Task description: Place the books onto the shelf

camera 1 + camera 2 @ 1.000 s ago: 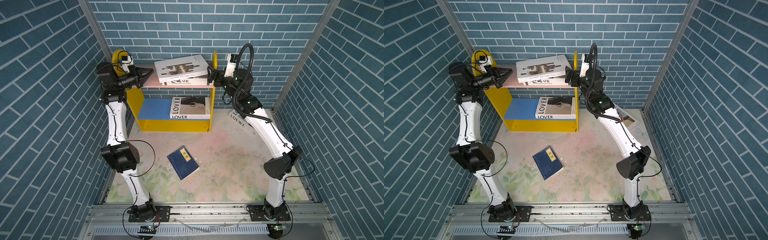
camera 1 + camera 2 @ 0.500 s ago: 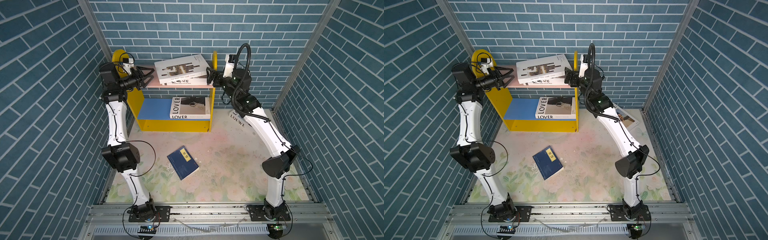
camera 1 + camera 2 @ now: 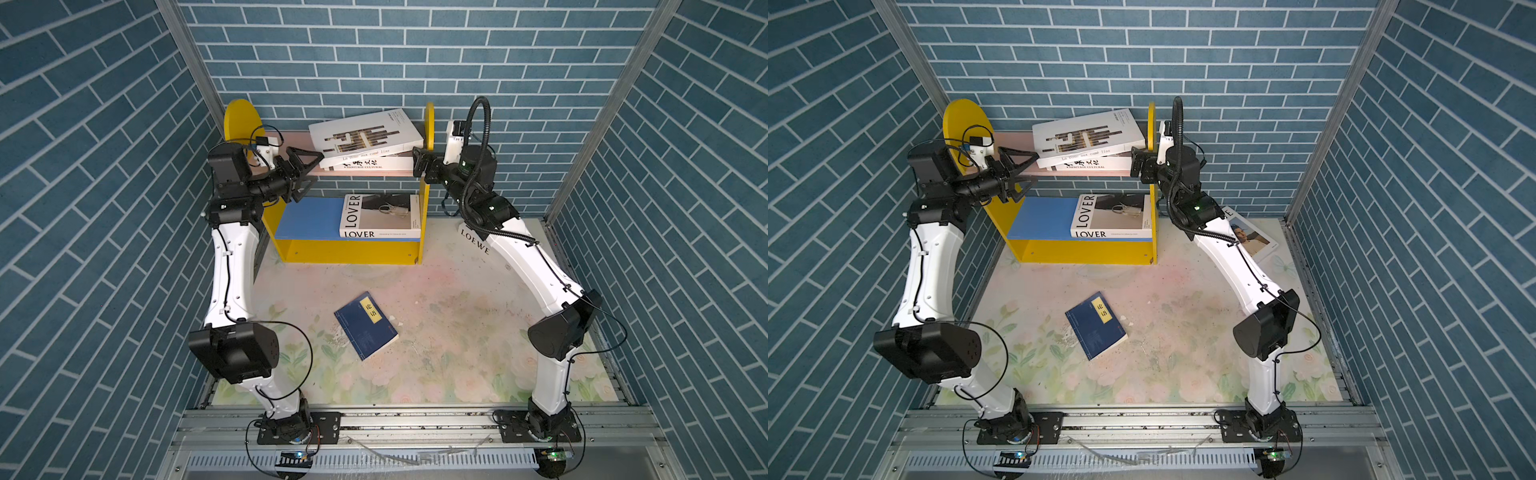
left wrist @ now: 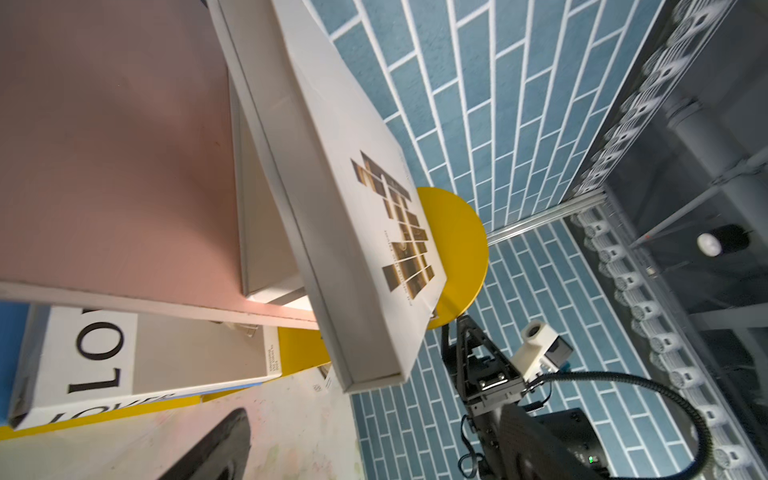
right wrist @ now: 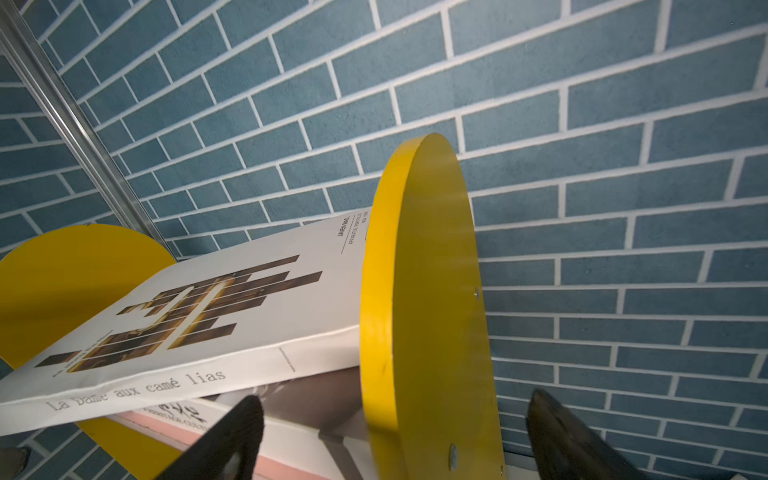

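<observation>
The brown-bar book (image 3: 363, 133) lies skewed and tilted on top of the Heritage Cultural book (image 3: 374, 166). Both sit at the right end of the pink upper board (image 3: 293, 139) of the shelf (image 3: 345, 251), against its yellow right side panel (image 5: 432, 291). Below them the LOVER book (image 3: 380, 216) lies flat on the right part of the blue lower board (image 3: 307, 216).

The navy book (image 3: 365, 326) lies label up on the floral desk (image 3: 440, 320), well in front of the shelf. The LOEWE book (image 3: 1250, 239) lies on the desk right of the shelf, partly hidden by the right arm.

The left tool (image 3: 311, 171) is spread wide at the pink board's left part, its upper fingertip just beside the stack; contact cannot be told. The right tool (image 3: 420, 163) is also wide, its fingers (image 5: 224, 440) on either side of the right panel's front edge, holding nothing.
</observation>
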Controlling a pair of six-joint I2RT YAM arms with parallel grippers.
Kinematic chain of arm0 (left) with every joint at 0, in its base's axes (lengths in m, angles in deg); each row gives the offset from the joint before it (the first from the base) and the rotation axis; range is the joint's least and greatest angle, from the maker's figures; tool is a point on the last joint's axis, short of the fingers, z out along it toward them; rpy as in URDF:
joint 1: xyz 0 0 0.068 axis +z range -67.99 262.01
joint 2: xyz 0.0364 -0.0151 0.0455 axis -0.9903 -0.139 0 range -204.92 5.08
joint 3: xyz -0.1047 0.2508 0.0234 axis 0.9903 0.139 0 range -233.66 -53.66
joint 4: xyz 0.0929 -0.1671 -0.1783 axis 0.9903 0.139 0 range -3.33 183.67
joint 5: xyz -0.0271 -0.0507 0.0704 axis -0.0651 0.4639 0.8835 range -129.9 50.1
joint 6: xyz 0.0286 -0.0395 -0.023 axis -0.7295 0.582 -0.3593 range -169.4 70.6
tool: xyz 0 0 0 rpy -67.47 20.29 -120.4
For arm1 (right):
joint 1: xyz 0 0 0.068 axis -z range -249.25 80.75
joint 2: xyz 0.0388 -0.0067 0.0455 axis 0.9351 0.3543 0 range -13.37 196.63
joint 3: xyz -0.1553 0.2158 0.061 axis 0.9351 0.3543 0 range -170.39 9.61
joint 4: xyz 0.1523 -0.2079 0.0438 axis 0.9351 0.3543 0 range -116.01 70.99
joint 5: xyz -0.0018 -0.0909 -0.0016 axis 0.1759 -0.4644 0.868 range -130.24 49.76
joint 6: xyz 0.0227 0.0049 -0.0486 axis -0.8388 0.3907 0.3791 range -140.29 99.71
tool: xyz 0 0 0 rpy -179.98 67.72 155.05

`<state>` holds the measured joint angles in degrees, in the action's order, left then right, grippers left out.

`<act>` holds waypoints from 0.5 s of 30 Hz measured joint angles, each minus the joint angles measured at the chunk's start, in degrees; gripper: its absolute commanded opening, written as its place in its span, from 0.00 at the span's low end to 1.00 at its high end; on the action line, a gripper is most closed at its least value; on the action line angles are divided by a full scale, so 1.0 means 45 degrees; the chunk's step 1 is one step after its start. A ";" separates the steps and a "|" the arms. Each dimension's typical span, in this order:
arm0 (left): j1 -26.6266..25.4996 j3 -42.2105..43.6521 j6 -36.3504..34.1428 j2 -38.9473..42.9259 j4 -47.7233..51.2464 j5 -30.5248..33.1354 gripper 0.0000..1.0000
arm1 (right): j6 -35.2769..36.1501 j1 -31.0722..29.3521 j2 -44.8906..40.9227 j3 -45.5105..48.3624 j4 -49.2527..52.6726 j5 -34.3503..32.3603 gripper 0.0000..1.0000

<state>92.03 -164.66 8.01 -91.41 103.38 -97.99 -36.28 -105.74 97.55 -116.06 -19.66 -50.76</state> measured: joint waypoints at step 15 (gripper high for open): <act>-0.0602 0.0039 0.3385 -0.1355 -0.3249 0.0656 0.67 | 0.0170 -0.0005 -0.1540 0.1758 -0.0738 -0.0180 0.98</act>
<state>89.32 -164.48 23.24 -97.51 88.75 -95.04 -35.52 -105.76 90.62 -108.15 -22.99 -51.57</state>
